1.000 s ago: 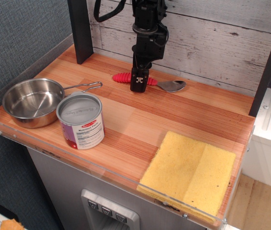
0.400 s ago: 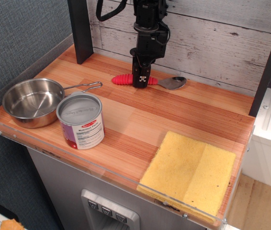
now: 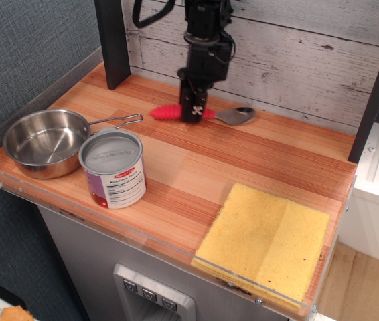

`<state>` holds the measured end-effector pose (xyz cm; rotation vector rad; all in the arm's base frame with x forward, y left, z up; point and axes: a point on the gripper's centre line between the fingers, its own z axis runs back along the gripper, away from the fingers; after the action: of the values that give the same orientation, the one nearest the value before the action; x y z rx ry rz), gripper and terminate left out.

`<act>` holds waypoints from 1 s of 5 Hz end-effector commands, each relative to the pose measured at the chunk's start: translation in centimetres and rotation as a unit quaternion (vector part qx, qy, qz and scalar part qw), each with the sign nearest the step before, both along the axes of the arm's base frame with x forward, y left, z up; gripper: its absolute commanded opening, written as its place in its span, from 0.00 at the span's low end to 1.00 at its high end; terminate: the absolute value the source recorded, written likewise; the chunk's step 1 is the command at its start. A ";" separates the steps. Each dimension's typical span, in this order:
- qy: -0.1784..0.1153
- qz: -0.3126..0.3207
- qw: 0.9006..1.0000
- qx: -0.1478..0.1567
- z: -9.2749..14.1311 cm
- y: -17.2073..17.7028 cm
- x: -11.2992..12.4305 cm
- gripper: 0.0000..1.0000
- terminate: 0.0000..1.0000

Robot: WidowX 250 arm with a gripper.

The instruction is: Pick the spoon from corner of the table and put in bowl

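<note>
The spoon point(image 3: 166, 112), with a ribbed red-pink handle and a shiny metal head point(image 3: 238, 116), is near the back of the wooden table point(image 3: 196, 164), lying level along the back wall. My black gripper point(image 3: 193, 115) comes straight down on the middle of the handle and is shut on it. The spoon looks just off the wood, though contact is hard to judge. The bowl point(image 3: 44, 142), a shallow steel pan with a wire loop handle, is empty at the front left corner, well left of the gripper.
A purple-labelled tin can point(image 3: 112, 167) stands right beside the bowl. A yellow sponge cloth point(image 3: 264, 237) lies at the front right corner. A black post point(image 3: 112, 40) stands at the back left. A clear acrylic rim point(image 3: 109, 224) edges the front.
The gripper closed in on the spoon handle, then shifted a little left. The spoon moved left with it and its head rose slightly. Bowl, can and sponge have not moved.
</note>
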<state>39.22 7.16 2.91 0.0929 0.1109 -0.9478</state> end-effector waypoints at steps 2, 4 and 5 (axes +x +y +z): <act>-0.028 0.130 0.989 0.070 8.5 3.4 -2.4 0.00 0.00; 0.027 0.276 0.958 0.071 8.1 6.5 -7.8 0.00 0.00; 0.031 0.347 0.935 0.071 8.2 7.4 -10.2 0.00 0.00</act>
<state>28.06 15.39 8.77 0.1099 0.3154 -0.2219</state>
